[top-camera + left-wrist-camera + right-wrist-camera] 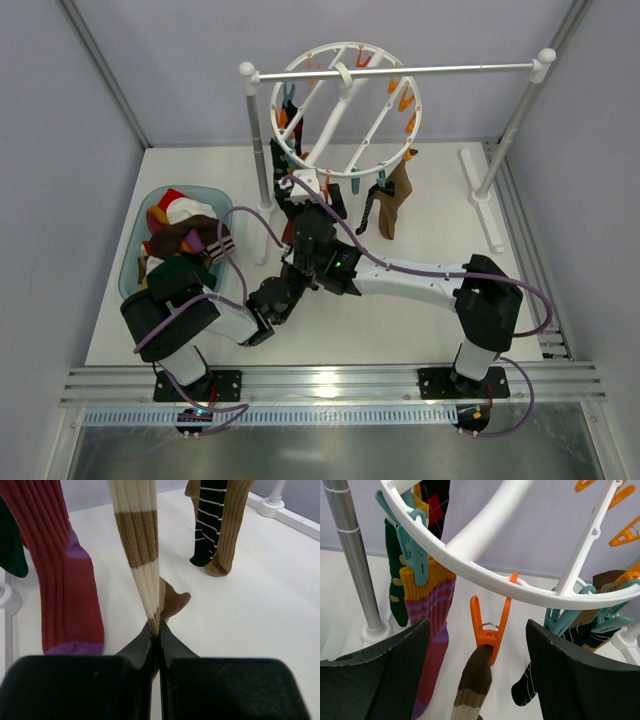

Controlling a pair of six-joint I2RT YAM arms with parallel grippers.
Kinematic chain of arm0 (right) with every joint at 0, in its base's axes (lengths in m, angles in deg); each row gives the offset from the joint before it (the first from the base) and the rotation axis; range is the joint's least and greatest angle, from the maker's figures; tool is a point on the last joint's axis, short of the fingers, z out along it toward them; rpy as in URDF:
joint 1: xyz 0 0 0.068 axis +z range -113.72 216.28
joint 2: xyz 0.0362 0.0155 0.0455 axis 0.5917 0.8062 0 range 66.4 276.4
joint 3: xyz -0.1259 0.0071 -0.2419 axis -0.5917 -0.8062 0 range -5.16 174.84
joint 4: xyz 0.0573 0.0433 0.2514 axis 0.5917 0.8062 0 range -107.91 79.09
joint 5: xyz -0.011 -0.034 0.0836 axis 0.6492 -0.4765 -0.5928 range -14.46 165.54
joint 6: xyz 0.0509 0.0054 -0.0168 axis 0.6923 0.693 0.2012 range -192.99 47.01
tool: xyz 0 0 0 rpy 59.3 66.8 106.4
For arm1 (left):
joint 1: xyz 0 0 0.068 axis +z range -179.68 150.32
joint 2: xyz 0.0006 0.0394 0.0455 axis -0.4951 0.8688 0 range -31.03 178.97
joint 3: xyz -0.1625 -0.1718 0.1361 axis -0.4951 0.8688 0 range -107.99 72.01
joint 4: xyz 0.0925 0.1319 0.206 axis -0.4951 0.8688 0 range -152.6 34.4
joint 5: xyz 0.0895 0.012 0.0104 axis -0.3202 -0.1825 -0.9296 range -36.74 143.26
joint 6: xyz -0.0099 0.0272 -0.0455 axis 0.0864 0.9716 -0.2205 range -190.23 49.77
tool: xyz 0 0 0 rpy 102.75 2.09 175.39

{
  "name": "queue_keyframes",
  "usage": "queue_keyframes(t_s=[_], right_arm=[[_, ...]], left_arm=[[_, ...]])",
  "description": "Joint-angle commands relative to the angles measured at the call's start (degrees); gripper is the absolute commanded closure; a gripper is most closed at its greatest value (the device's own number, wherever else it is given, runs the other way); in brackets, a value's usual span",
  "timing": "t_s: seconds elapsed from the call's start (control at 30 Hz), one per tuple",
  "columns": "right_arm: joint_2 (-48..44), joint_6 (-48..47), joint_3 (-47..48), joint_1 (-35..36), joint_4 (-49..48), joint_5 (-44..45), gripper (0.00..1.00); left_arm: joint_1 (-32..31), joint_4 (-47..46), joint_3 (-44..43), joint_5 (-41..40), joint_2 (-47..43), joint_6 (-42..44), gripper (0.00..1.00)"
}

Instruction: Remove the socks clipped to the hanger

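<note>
The hanger (345,105), a white ring with spokes, hangs from the rack bar. An orange clip (491,630) on its rim (470,572) grips a brown-and-cream banded sock (476,680). My right gripper (479,667) is open, with one finger on each side of that clip and neither touching it. My left gripper (159,630) is shut on the lower end of the same sock (137,540), which is pulled taut. Also clipped on are a maroon sock (65,580), a dark green sock (395,590), a diamond-pattern sock (437,500), a black-white striped sock (207,530) and a brown sock (232,535).
The rack's metal bar (400,72) rests on two grey posts (258,150) (510,130), with a foot (270,505) on the table. A blue bin (140,230) at the left holds several loose socks. Teal clips (415,550) and empty orange clips (405,100) line the rim.
</note>
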Motion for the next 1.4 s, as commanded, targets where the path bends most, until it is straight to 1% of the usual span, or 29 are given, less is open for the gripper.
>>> queue_keyframes(t_s=[0.0,0.07,0.1,0.17,0.27,0.37,0.4,0.43,0.7,0.73,0.8,0.87,0.9,0.93,0.97,1.03,1.1,1.2,1.23,1.27,1.33,1.37], right_arm=[[1.93,-9.17,2.94,0.23,-11.06,5.36,0.23],[2.64,-11.46,3.12,0.14,-14.39,6.68,0.24],[3.16,-12.52,3.03,0.23,-15.54,7.03,0.27],[3.35,-13.67,3.12,0.23,-16.52,7.39,0.3],[3.17,-12.8,3.21,0.23,-15.64,7.13,0.4],[3.08,-12.7,3.38,0.14,-15.03,6.86,0.61],[2.91,-12.62,3.47,0.14,-15.11,6.77,0.91],[2.99,-12.62,3.39,0.23,-15.37,6.69,0.96],[3.08,-12.27,2.86,0.23,-15.73,5.9,0.96],[2.91,-11.57,2.77,0.15,-14.94,5.81,0.95],[1.86,-9.38,2.07,0.15,-11.43,4.67,0.57],[-0.16,-4.55,0.5,0.23,-6.6,2.74,0.14],[-1.21,-2.88,-0.47,0.23,-5.02,1.86,0.09],[-2.27,0.71,-1.35,0.23,-2.22,0.98,0.07],[-3.32,2.22,-3.71,0.23,-1.06,-0.94,0.05],[-7.36,6.87,-6.36,0.23,2.01,-2.62,0.03],[-12.36,9.52,-11.36,0.32,3.25,-4.99,0.01],[-17.73,13.39,-19.18,0.23,3.7,-6.93,0.0],[-21.32,14.09,-21.03,0.15,3.61,-7.11,0.0],[-22.92,15.06,-24.7,0.23,3.35,-7.11,0.0],[-28.0,15.42,-28.24,-0.03,3.34,-6.59,0.0],[-30.03,17.16,-30.08,-0.55,3.69,-6.5,0.0]], left_arm=[[-0.4,-13.99,-0.72,-1.1,0.96,1.29,1.0],[-0.4,-13.99,-0.72,-1.1,1.05,1.46,1.0],[-0.4,-13.99,-0.8,-1.18,1.14,1.47,1.0],[-0.4,-13.99,-0.72,-1.1,0.97,1.47,1.0],[-0.4,-13.99,-0.37,-1.18,0.61,1.47,1.0],[-0.4,-13.99,-0.28,-1.36,0.53,1.64,1.0],[-0.4,-13.9,-0.28,-1.45,0.53,1.64,1.0],[-0.4,-13.98,-0.28,-1.62,0.61,1.64,1.0],[-0.4,-13.99,-0.28,-2.06,0.61,1.82,1.0],[-0.4,-13.99,-0.28,-2.24,0.53,1.9,1.0],[-0.4,-13.99,-0.1,-2.59,0.35,2.08,1.0],[-0.4,-13.99,-0.01,-3.12,0.26,2.26,1.0],[-0.4,-13.99,0.07,-3.81,0.18,2.6,1.0],[-0.4,-13.99,0.16,-4.08,-0.09,2.7,1.0],[-0.4,-13.99,0.25,-4.43,-0.18,2.78,1.0],[-0.4,-13.99,0.51,-5.05,-0.44,3.05,1.0],[-0.4,-13.9,0.78,-5.84,-0.7,4.53,1.0],[-0.4,-13.9,1.74,-6.81,-2.11,5.33,1.0],[-0.4,-13.81,2.53,-6.98,-2.63,5.51,1.0],[-0.4,-13.29,2.8,-6.81,-4.38,5.94,1.0],[-0.48,-4.81,1.93,-6.63,-8.07,6.13,1.0],[-0.48,0.38,0.96,-8.29,-10.18,5.25,1.0]])
